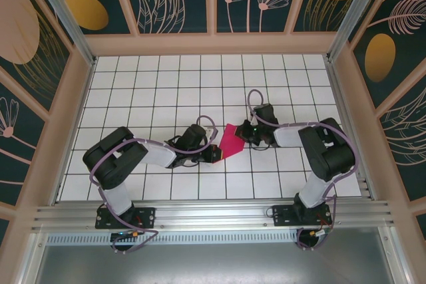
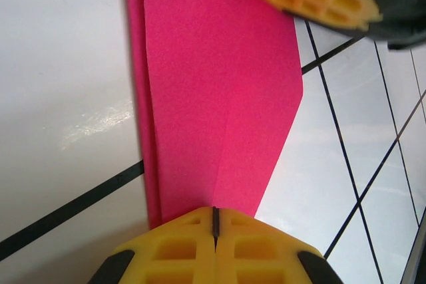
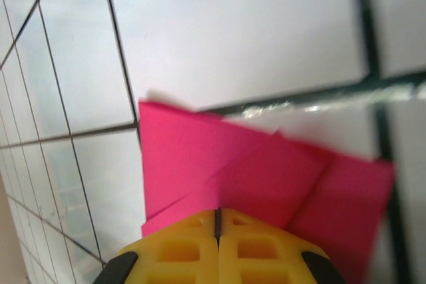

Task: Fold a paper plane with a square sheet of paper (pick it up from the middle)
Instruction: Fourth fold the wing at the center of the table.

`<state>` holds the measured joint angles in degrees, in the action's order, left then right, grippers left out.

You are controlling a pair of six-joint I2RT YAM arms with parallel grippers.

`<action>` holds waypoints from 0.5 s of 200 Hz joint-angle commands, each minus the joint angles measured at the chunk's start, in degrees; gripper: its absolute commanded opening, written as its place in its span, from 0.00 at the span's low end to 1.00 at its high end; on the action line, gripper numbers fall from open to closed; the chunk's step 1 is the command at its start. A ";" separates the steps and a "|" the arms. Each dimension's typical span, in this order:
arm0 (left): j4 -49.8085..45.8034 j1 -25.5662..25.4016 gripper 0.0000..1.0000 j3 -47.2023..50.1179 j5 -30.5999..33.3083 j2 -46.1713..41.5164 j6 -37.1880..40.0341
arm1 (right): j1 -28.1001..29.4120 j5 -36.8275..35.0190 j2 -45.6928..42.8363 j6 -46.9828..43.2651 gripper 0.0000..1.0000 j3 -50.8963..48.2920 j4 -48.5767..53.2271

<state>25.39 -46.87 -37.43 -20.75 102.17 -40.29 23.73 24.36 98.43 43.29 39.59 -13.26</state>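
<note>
While the left tool is pinching one end of the creased magenta sheet of paper, the right tool is pinching the opposite end. The sheet is sitting between them, near the middle of the white tiled counter.

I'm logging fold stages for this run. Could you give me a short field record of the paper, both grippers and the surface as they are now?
paper: magenta sheet, partly folded, overlapping layers, angled edges
place: middle of the white tiled table, between the two arms; resting or slightly lifted, cannot tell
left gripper: shut on one edge of the sheet
right gripper: shut on the opposite end
fold stage: creases present, not yet a narrow dart
</note>
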 commanded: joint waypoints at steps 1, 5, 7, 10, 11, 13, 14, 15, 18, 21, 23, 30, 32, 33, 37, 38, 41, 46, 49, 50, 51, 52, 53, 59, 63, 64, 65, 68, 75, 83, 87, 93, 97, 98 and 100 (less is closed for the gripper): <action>-13.29 0.16 0.00 4.33 3.97 5.23 1.66 | -3.37 -1.83 2.68 -3.47 0.05 2.26 2.23; -13.24 0.14 0.00 4.37 4.01 5.23 1.70 | -3.77 -1.74 2.89 -3.63 0.05 2.19 1.92; -13.28 0.12 0.00 4.38 3.98 5.23 1.64 | -4.02 -1.70 3.03 -3.69 0.05 2.08 1.74; -13.29 0.14 0.00 4.32 3.97 5.23 1.59 | -4.34 -1.48 3.25 -3.73 0.05 2.02 1.48; -13.32 0.17 0.00 4.35 3.97 5.19 1.61 | -4.50 -1.40 3.34 -3.78 0.05 2.00 1.35; -13.30 0.15 0.00 4.35 3.99 5.24 1.64 | -4.72 -1.24 3.56 -3.88 0.05 1.94 1.27; -13.28 0.18 0.00 4.37 3.98 5.24 1.63 | -4.82 -1.15 3.63 -3.85 0.05 2.00 1.24; -13.27 0.15 0.00 4.38 3.97 5.19 1.63 | -4.96 -1.07 3.75 -3.93 0.05 2.03 1.19; -13.30 0.12 0.00 4.44 3.97 5.13 1.60 | -5.31 -0.72 4.09 -3.99 0.05 2.02 1.21; -13.27 0.11 0.00 4.47 3.97 5.04 1.60 | -5.77 -0.30 4.36 -4.07 0.05 2.02 1.10; -13.24 0.14 0.00 4.45 3.90 5.01 1.62 | -6.03 -0.11 4.50 -4.19 0.05 2.01 1.08; -13.30 0.17 0.00 4.47 3.97 4.89 1.47 | -6.76 0.46 4.85 -4.42 0.05 1.97 0.66; -13.29 0.15 0.00 4.47 4.03 4.88 1.52 | -7.03 0.54 4.93 -4.50 0.05 1.91 0.51; -13.32 0.18 0.00 4.47 4.04 4.84 1.53 | -7.11 0.62 4.93 -4.47 0.05 1.86 0.47; -13.29 0.15 0.00 4.47 4.05 4.80 1.49 | -7.64 0.83 5.16 -4.62 0.05 1.88 0.31; -13.27 0.13 0.00 4.47 4.05 4.79 1.47 | -7.73 0.85 5.17 -4.71 0.05 1.84 0.28; -13.19 0.12 0.00 4.45 4.05 4.72 1.38 | -8.10 1.02 5.19 -4.77 0.06 1.88 0.19; -13.21 0.19 0.00 4.44 4.05 4.63 1.36 | -8.61 1.28 5.24 -4.94 0.06 2.01 0.20; -13.23 0.14 0.00 4.39 4.05 4.70 1.31 | -9.00 1.58 5.15 -4.96 0.06 2.08 0.03; -13.24 0.17 0.00 4.39 4.05 4.70 1.34 | -9.20 1.70 5.17 -4.97 0.06 2.12 0.05; -13.25 0.14 0.00 4.34 4.05 4.66 1.35 | -9.34 1.81 5.18 -5.01 0.06 2.18 0.02; -13.30 0.13 0.00 4.32 4.05 4.64 1.35 | -9.42 1.95 5.19 -5.03 0.06 2.21 0.00; -13.28 0.17 0.00 4.31 4.05 4.63 1.31 | -9.54 2.07 5.14 -5.04 0.06 2.18 -0.01; -13.28 0.12 0.00 4.19 3.97 4.62 1.35 | -10.13 2.94 4.85 -5.25 0.06 2.32 -0.29; -13.27 0.15 0.00 4.21 3.87 4.54 1.34 | -10.54 3.41 4.62 -5.35 0.06 2.55 -0.39; -13.22 0.18 0.00 4.21 3.87 4.53 1.31 | -10.63 3.46 4.60 -5.38 0.06 2.62 -0.38; -13.24 0.14 0.00 4.21 3.88 4.53 1.29 | -10.72 3.52 4.54 -5.44 0.06 2.69 -0.37; -13.26 0.16 0.00 4.21 3.88 4.53 1.26 | -11.03 3.69 4.27 -5.69 0.06 2.91 -0.20; -13.30 0.14 0.00 4.07 3.88 4.46 1.27 | -11.63 3.91 4.04 -6.17 0.07 3.68 0.55; -13.49 0.19 0.00 3.98 4.00 4.35 1.35 | -12.38 4.48 3.89 -7.02 0.07 4.73 1.54; -13.53 0.12 0.00 3.95 3.99 4.28 1.36 | -12.66 4.78 3.81 -7.36 0.07 5.23 2.12; -13.45 0.11 0.00 3.97 3.97 4.19 1.26 | -12.91 5.33 3.52 -7.87 0.07 5.77 2.60; -13.46 0.11 0.00 4.02 3.92 4.10 1.27 | -13.06 5.86 3.27 -8.18 0.07 6.03 2.69; -13.45 0.11 0.00 4.03 3.94 4.10 1.23 | -13.08 6.00 3.22 -8.29 0.07 6.11 2.74; -13.44 0.18 0.00 3.92 3.96 4.07 1.26 | -13.04 6.13 3.07 -8.43 0.07 6.20 2.87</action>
<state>26.39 -46.87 -37.01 -20.73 102.10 -40.14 12.23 30.92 101.82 38.59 42.92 -12.64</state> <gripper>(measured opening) 0.048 0.072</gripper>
